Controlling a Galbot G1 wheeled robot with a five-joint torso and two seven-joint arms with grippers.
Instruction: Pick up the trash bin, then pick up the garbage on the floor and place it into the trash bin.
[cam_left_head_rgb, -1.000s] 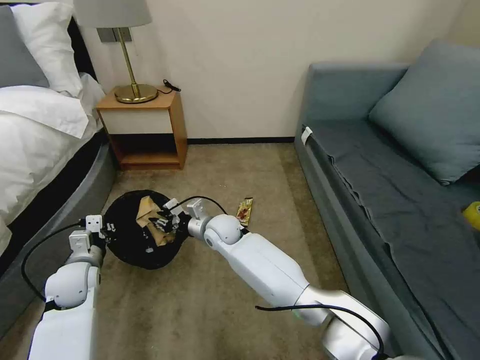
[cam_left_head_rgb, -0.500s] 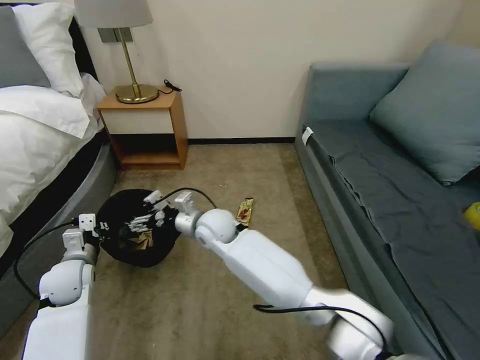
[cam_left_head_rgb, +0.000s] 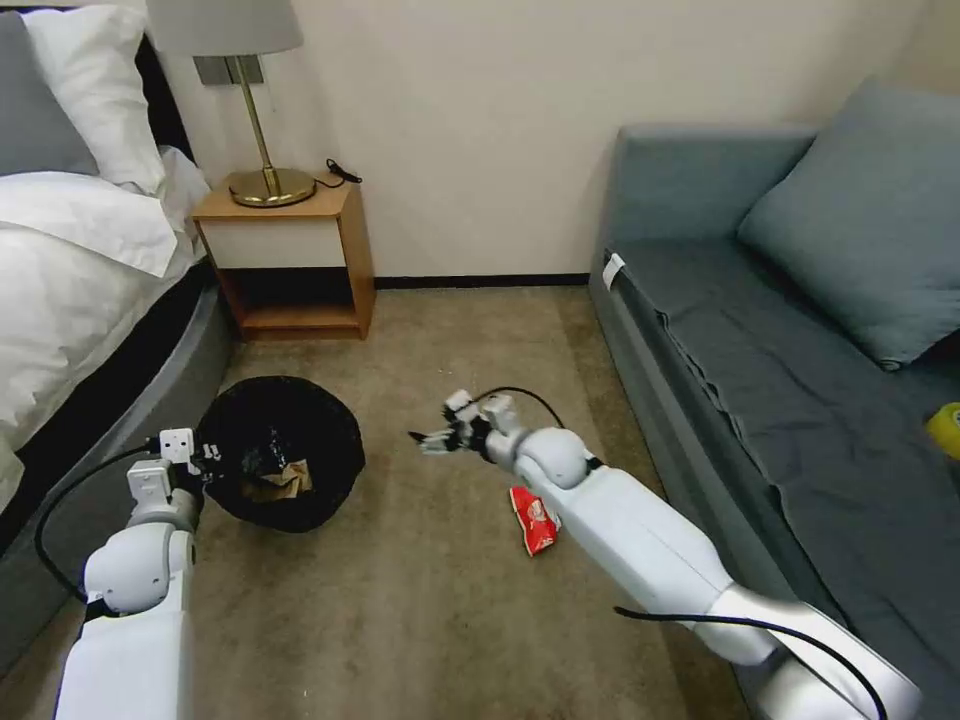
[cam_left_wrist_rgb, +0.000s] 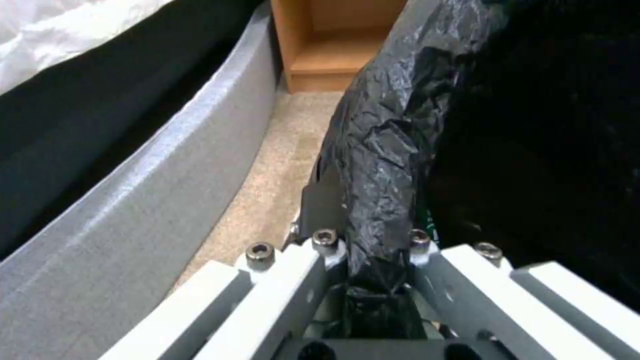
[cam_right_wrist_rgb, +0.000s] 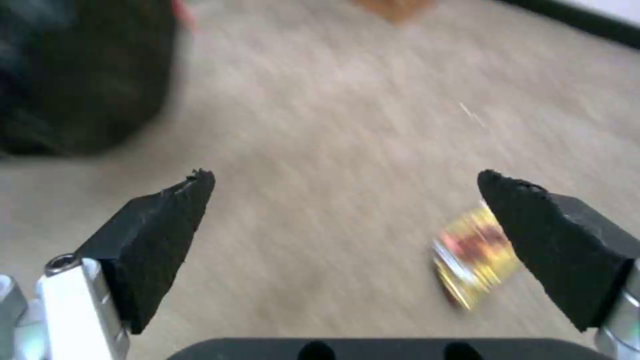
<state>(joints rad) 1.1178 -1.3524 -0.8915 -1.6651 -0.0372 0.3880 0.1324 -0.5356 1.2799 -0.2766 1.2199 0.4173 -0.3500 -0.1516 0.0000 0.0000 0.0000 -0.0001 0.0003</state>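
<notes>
Half a second ago the right gripper (cam_left_head_rgb: 428, 438) was over the bin (cam_left_head_rgb: 280, 452); now it has swung out toward the sofa (cam_left_head_rgb: 760, 350) and hangs above bare carpet (cam_left_head_rgb: 400, 600), jaws spread wide and empty. That uncovers a red packet (cam_left_head_rgb: 534, 520) on the floor beside the right forearm, its long axis running toward the robot and slightly to its right. In the right wrist view a gold wrapper (cam_right_wrist_rgb: 477, 262) lies blurred beside one fingertip. The left gripper (cam_left_wrist_rgb: 373, 250) pinches the bin's bag-lined rim, between bed (cam_left_head_rgb: 90, 300) and right arm; tan paper (cam_left_head_rgb: 285, 480) lies inside.
</notes>
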